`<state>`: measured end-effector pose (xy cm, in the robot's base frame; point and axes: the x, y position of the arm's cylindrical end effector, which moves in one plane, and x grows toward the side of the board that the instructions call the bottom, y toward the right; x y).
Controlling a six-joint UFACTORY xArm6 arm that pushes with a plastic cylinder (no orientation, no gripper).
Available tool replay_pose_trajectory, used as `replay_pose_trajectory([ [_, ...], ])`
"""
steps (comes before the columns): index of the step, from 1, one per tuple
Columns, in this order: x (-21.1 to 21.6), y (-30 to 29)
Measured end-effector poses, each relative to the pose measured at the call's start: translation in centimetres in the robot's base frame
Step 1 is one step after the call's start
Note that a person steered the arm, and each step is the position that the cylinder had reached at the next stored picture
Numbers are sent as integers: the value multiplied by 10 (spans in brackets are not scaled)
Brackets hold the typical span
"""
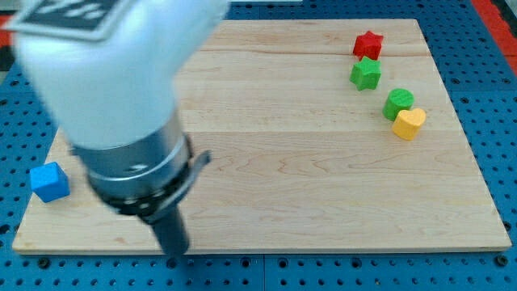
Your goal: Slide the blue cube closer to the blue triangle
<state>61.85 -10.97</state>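
Note:
The blue cube (49, 181) sits at the left edge of the wooden board (323, 186), near the view's bottom left. The blue triangle does not show; the arm's white and silver body (121, 105) hides much of the board's left part. My tip (175, 254) is at the end of the dark rod, near the board's bottom edge, well to the right of the blue cube and a little lower, not touching it.
At the view's top right stand a red star (368, 44), a green star (365, 73), a green round block (398, 103) and a yellow heart (409, 123). Blue perforated table (485, 48) surrounds the board.

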Motion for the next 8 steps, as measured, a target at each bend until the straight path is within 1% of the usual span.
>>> replay_pose_trajectory([
  [1,-1,-63],
  [2,-1,-144],
  [3,-16,-194],
  [4,-44,-194],
  [6,-104,-166],
  [7,-114,-150],
  [8,-92,-150],
])
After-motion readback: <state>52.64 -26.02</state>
